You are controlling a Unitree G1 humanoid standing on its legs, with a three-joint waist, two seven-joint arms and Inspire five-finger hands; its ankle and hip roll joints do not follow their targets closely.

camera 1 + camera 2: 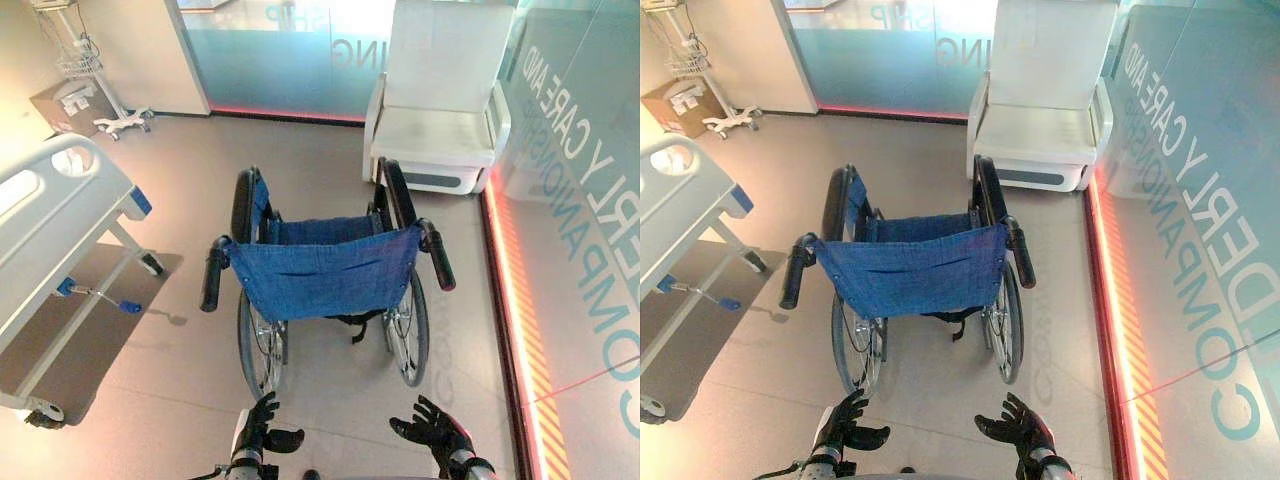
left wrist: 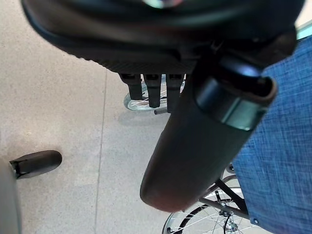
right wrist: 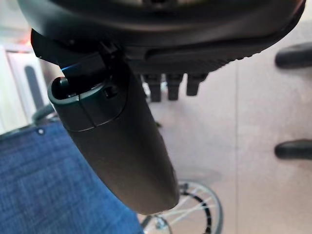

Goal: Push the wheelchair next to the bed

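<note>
Left hand: your left hand sits at the bottom centre of the frame, fingers loosely spread and holding nothing, well short of the wheelchair.
Right hand: your right hand sits at the bottom, right of centre, fingers fanned open and empty.
Risk at the hands: neither hand is on a grip yet, so if you step forward like this you may shove the cloth back and not the frame.
Left push handle: the left push handle hangs left of centre, above your left hand and apart from it.
Right push handle: the right push handle stands right of centre and looks higher in the frame than the left one; reach for both at one height and one hand could close on air.
Wheelchair: the wheelchair stands mid-frame with its blue back toward you, facing away, apart from the bed.
Rear wheels: the rear wheels show below the seat; you cannot tell whether the brakes are on, and a locked wheel would make the chair skid or pivot.
Bed: the bed lies along the left edge, with its base frame sticking out low toward the chair; a tight left turn could catch a wheel there.
Armchair: the white armchair stands at the upper right, ahead and to the right of the chair; push straight and you run into it.
</note>
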